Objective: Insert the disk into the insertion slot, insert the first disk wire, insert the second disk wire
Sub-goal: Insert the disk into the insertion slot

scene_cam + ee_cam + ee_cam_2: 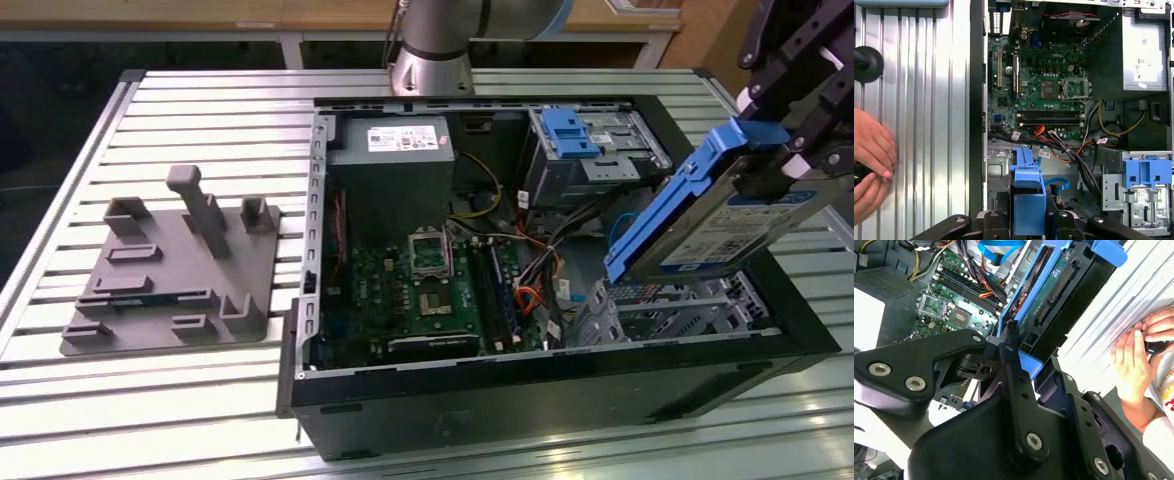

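Right, plenty is cut off here. In the exterior view the gripper comes in from the exterior view's right, its upper body running out of the picture. The disk it carries covers part of the insertion slot below. The fingers are closed onto the blue carrier, clamped firmly on the drive. In the second wrist view the gripper's black linkage blocks the near end of the disk, and in the first wrist view the carrier's blue end pokes up between the finger parts.

The disk hangs nearly upright above the open computer case, its low end at the slot's mouth and not inside. Whether that corner touches the cage, I cannot tell.

It has a silver face, a white label and a bright blue frame. The underside shows a green board and a connector row.

The first disk wire, orange-red and black strands, lies loose beside the motherboard; its plug is hard to make out. The second disk wire loops light-blue near the cage, its plug hidden.

A person's hands rest on the slatted table, cropped at the edge, holding something dark.
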`<state>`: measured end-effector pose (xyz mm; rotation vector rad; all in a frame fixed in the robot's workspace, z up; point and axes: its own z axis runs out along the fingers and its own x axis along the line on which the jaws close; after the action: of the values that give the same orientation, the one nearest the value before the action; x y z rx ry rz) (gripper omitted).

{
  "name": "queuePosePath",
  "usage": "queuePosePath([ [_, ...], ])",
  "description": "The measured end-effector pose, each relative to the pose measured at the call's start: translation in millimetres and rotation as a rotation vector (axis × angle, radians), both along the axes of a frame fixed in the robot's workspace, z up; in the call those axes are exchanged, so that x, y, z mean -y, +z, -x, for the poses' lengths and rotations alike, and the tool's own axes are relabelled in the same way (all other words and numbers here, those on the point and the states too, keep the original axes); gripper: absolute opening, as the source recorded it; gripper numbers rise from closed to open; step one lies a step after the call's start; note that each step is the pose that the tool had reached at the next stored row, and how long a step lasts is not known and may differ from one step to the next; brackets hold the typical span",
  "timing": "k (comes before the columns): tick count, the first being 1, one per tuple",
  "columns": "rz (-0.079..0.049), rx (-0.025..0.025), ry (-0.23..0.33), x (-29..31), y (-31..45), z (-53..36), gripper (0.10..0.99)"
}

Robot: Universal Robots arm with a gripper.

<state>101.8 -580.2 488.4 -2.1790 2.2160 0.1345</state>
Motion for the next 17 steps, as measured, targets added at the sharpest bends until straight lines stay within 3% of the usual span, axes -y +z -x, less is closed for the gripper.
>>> queuePosePath([
  [4, 0.0, 0.0, 0.0, 0.1, -0.2, -3.3, 0.365],
  [10, -0.001, 0.0, 0.001, -0.8, -0.6, -17.2, 0.365],
  [17, -0.001, 0.0009, 0.004, -16.3, -3.8, -17.5, 0.365],
])
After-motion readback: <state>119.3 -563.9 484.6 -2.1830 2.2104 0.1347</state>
